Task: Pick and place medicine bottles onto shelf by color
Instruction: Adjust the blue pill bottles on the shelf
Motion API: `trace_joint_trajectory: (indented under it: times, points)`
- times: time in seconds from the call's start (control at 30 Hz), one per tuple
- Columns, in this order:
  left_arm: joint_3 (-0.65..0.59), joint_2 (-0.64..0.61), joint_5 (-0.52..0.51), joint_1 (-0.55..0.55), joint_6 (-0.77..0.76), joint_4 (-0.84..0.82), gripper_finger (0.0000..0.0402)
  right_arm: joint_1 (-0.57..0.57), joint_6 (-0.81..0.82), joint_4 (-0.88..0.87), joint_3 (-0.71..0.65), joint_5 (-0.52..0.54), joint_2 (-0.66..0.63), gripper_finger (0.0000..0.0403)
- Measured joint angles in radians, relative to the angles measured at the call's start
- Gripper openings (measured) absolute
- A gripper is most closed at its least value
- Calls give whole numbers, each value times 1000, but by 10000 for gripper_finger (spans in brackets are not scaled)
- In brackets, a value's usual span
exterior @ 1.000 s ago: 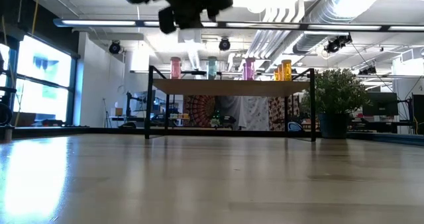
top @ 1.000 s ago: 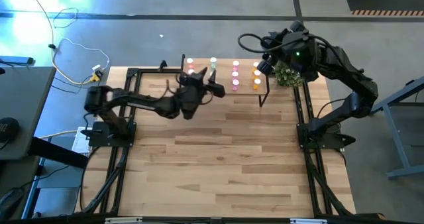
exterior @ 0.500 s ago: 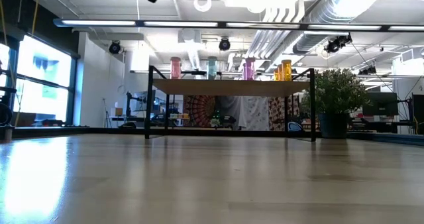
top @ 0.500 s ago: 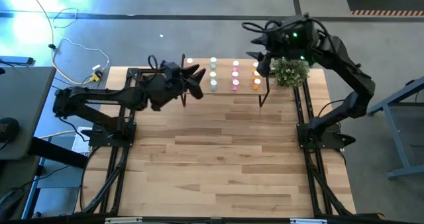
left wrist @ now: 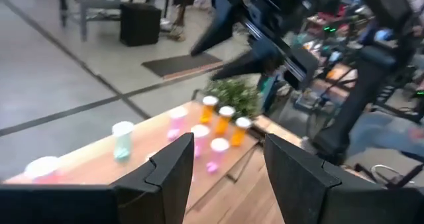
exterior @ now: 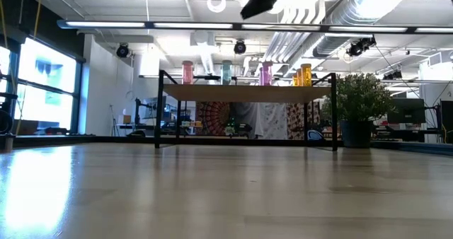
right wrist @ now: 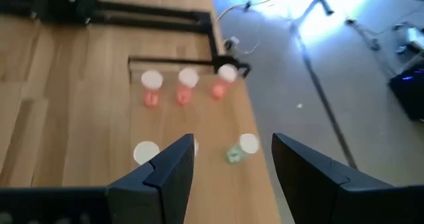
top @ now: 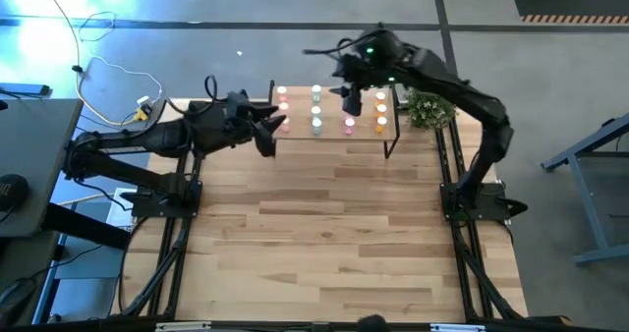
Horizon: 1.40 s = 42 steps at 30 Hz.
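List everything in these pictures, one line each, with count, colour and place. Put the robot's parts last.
Shelf: one, light wood on black legs, far end of the table.
Medicine bottles: about a dozen, red, green, pink and orange, white caps, in colour columns on the shelf.
Potted plant: one, green, right of the shelf.
Table: one, light planks.
Left gripper: dark, open, empty, beside the shelf's left end.
Right gripper: dark, open, empty, above the shelf.
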Motion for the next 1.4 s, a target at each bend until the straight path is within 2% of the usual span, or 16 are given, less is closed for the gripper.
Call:
trace_joint_trajectory:
  times: [0.23, 0.4, 0.6, 0.97, 1.4]
  points:
    - [0, -35, 39, 56, -6, -129, 172, -15, -70, -27, 0, -86, 95, 195]
    - [0, -35, 40, 96, 47, -127, 172, -22, -86, -10, 0, -160, 139, 195]
    - [0, -35, 28, 166, 59, -128, 172, -31, -71, 7, -1, -200, 198, 195]
    - [0, -34, 33, 253, 52, -131, 172, -41, -62, 12, -1, -200, 263, 195]
    - [0, -34, 36, 261, 52, -149, 172, -41, -63, 7, -1, -247, 280, 195]
